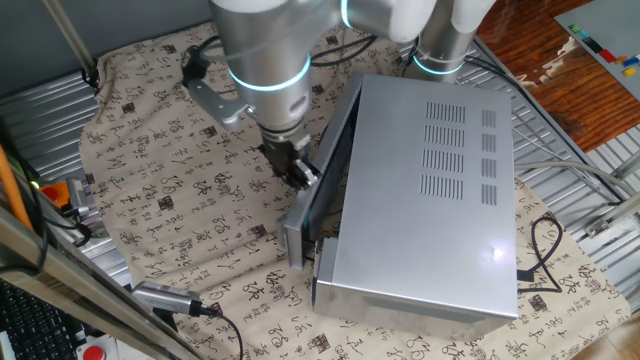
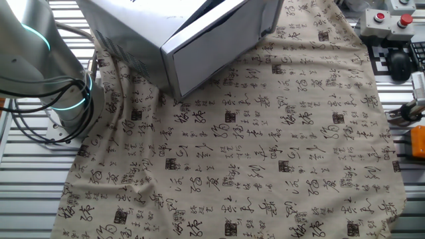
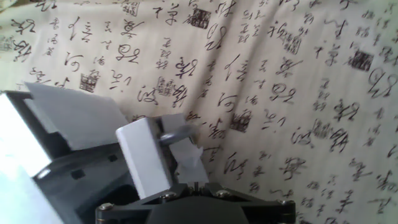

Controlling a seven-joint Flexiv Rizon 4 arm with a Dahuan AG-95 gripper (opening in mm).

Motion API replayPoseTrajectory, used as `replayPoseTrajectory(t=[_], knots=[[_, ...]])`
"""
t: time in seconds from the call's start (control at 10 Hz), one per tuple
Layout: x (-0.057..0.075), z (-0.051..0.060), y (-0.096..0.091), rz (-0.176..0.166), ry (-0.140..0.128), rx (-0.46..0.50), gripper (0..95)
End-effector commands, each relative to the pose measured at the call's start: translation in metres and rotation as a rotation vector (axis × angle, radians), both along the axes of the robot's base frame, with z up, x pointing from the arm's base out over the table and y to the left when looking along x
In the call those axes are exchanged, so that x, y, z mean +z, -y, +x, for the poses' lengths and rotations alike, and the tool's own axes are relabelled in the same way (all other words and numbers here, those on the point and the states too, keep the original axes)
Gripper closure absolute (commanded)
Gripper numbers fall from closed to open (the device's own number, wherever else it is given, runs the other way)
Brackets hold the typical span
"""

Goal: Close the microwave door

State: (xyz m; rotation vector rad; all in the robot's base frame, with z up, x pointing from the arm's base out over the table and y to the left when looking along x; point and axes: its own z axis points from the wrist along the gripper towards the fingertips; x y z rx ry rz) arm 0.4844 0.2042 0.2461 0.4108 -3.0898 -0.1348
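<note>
The silver-grey microwave [image 1: 430,190] lies with its slotted top panel facing up in one fixed view, and it also shows at the top of the other fixed view [image 2: 126,26]. The microwave door [image 1: 322,170] stands slightly ajar along the left side, with a narrow dark gap to the body. It also shows in the other fixed view [image 2: 212,46] and in the hand view [image 3: 74,118]. My gripper [image 1: 300,172] is shut and empty, and its tip rests against the door's outer face near the middle. In the hand view the gripper [image 3: 177,152] sits beside the door's edge.
A beige cloth with black characters [image 2: 265,153] covers the table. The black cord [image 1: 545,250] trails off the microwave's right side. The robot base [image 2: 46,73] stands at the left. A button box [image 2: 388,20] and an orange object [image 2: 415,139] lie at the right edge.
</note>
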Motion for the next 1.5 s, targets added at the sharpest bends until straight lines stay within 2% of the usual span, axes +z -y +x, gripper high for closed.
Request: replayPoseTrajectory(t=[0.1, 0.2, 0.3, 0.5, 0.6, 0.9, 1.5], knots=[[0.001, 0.000, 0.001, -0.005, -0.002, 0.053, 95.0], [0.001, 0.000, 0.001, -0.013, 0.000, 0.117, 95.0], [0.001, 0.000, 0.001, -0.005, 0.006, 0.162, 95.0], [0.001, 0.000, 0.001, -0.003, 0.009, 0.190, 95.0], [0.001, 0.000, 0.001, 0.012, 0.011, 0.180, 95.0], [0.000, 0.000, -0.003, 0.019, 0.013, 0.172, 95.0], [-0.003, -0.002, -0.031, 0.020, 0.010, 0.135, 95.0]])
